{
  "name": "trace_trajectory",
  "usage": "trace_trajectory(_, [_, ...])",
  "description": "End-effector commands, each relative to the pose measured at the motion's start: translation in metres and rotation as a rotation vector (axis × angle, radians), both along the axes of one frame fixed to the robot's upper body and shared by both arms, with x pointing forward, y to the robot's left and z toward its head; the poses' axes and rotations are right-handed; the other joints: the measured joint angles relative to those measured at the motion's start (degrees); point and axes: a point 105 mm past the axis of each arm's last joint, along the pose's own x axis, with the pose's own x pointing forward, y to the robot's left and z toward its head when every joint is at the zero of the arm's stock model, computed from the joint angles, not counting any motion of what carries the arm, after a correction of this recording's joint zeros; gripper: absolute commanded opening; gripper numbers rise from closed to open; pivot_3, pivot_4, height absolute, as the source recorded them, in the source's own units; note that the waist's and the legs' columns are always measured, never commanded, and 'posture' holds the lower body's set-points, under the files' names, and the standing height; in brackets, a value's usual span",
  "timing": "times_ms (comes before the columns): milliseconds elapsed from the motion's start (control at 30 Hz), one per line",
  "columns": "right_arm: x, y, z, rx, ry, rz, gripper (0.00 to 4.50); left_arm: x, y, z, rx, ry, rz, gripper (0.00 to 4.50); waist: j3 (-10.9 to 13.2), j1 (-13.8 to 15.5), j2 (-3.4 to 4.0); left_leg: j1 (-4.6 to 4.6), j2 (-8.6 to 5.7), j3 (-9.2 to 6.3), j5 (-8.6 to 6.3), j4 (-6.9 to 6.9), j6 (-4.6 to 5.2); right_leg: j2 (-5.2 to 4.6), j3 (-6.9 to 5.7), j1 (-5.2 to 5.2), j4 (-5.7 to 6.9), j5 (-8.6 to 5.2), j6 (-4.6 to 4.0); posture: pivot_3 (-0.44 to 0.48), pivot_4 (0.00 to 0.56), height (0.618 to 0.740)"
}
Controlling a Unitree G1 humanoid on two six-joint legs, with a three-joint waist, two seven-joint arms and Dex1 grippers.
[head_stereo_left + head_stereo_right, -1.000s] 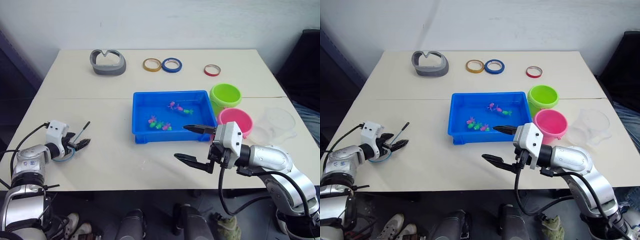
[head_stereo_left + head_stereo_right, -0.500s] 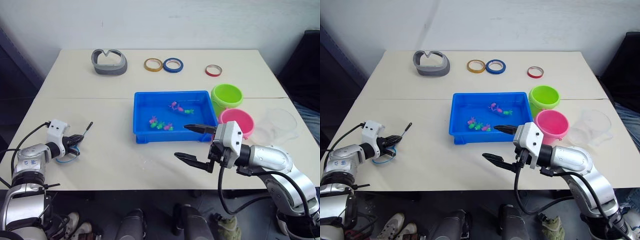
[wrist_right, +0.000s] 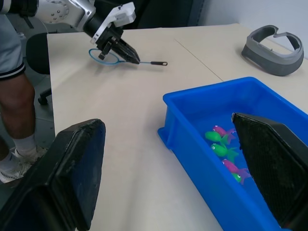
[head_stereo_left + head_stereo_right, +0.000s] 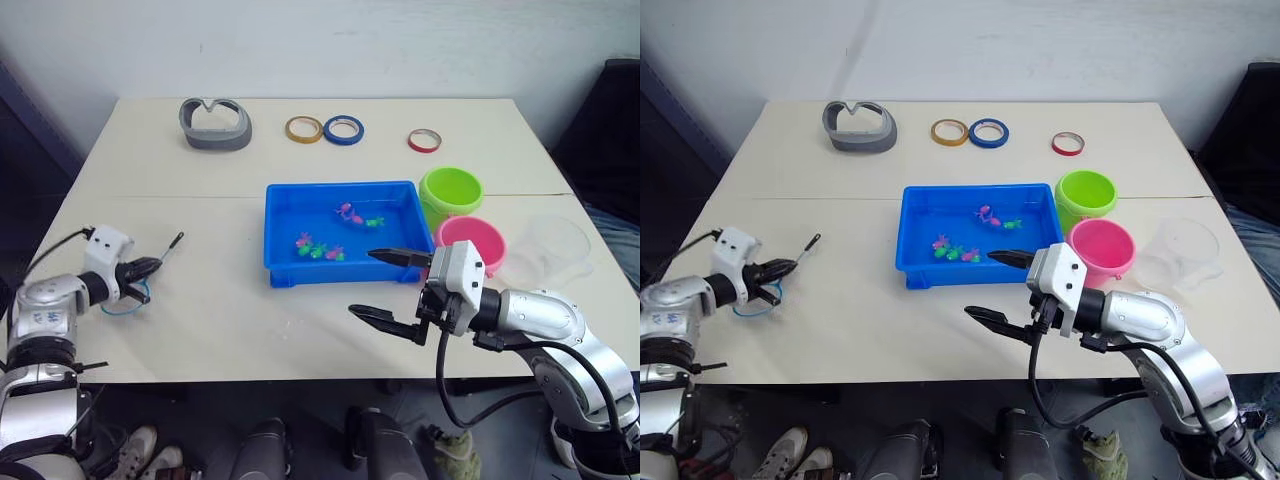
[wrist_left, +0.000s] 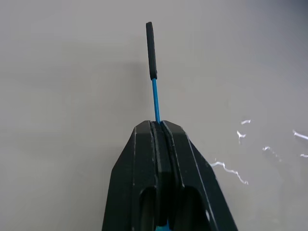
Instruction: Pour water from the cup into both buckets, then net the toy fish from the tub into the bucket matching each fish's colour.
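Observation:
My left gripper is shut on the net's thin handle at the table's left. The blue hoop lies behind its fingers and the black grip end points toward the tub. The right wrist view shows that gripper on the net. The blue tub holds several pink and green toy fish. To its right stand the green bucket, the pink bucket and the clear cup. My right gripper hangs open by the tub's front right corner, holding nothing.
A grey curved object and three tape rings, yellow, blue and red, lie along the far edge. A person's leg stands beside the table's left end. A dark chair is at the right.
My left gripper has shut on the net's handle and risen slightly with it. The right arm has not moved.

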Motion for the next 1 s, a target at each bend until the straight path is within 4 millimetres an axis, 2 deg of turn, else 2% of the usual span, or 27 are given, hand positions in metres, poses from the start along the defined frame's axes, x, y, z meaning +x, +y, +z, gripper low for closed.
trace_trajectory(33, [-0.002,0.001,0.01,0.011,-0.04,0.021,4.5,0.007,-0.017,0.04,0.056,-0.088,-0.121,0.11,0.0,-0.01,0.0,0.0,0.0,0.0,0.0,0.0,0.0,0.0,0.0,0.0,0.0,0.0,0.0,0.0,0.15,0.713])
trace_trajectory(67, [-0.002,0.001,0.01,0.01,-0.04,0.022,4.5,0.008,-0.022,0.044,0.059,-0.096,-0.141,0.11,0.0,-0.01,0.0,0.0,0.0,0.0,0.0,0.0,0.0,0.0,0.0,0.0,0.0,0.0,0.0,0.0,0.15,0.713])
trace_trajectory(233, [-0.001,0.002,0.013,0.013,-0.026,0.027,4.5,0.008,-0.073,0.08,0.061,-0.147,-0.362,0.11,0.0,-0.01,0.0,-0.02,0.0,0.02,0.04,0.0,-0.07,0.03,0.01,0.0,0.01,0.0,0.0,0.0,0.15,0.713])
trace_trajectory(500, [0.001,0.0,0.015,0.009,0.007,0.018,4.5,-0.002,-0.129,0.113,0.096,-0.179,-0.589,0.11,0.0,-0.28,0.0,-0.02,0.0,0.05,0.08,0.02,-0.13,0.11,0.07,0.0,0.27,0.0,0.0,0.0,0.15,0.713])
trace_trajectory(567, [0.001,0.0,0.016,0.01,0.015,0.014,4.5,-0.006,-0.139,0.115,0.1,-0.174,-0.635,0.11,0.0,-0.49,0.0,-0.02,0.0,0.05,0.08,0.03,-0.12,0.12,0.08,0.0,0.28,0.0,0.0,0.0,0.15,0.713])
trace_trajectory(633, [0.005,0.0,0.017,0.011,0.029,-0.004,4.5,-0.015,-0.16,0.117,0.109,-0.163,-0.741,0.11,0.0,-0.67,0.0,-0.01,0.0,0.05,0.08,0.03,-0.13,0.13,0.1,0.0,0.29,0.0,0.0,0.0,0.15,0.713])
trace_trajectory(800, [0.009,0.001,0.015,-0.014,0.09,-0.01,4.5,-0.033,-0.199,0.114,0.122,-0.135,-0.937,0.11,0.0,-0.64,0.0,-0.02,0.0,0.04,0.1,0.06,-0.15,0.13,0.11,0.01,0.29,0.0,0.0,0.0,0.15,0.713])
trace_trajectory(1000, [0.013,0.0,0.012,-0.049,0.156,-0.031,4.5,-0.054,-0.233,0.102,0.135,-0.091,-1.136,0.11,0.0,-0.76,0.0,-0.02,0.0,0.04,0.11,0.07,-0.14,0.15,0.15,0.01,0.29,0.0,0.0,0.0,0.15,0.713])
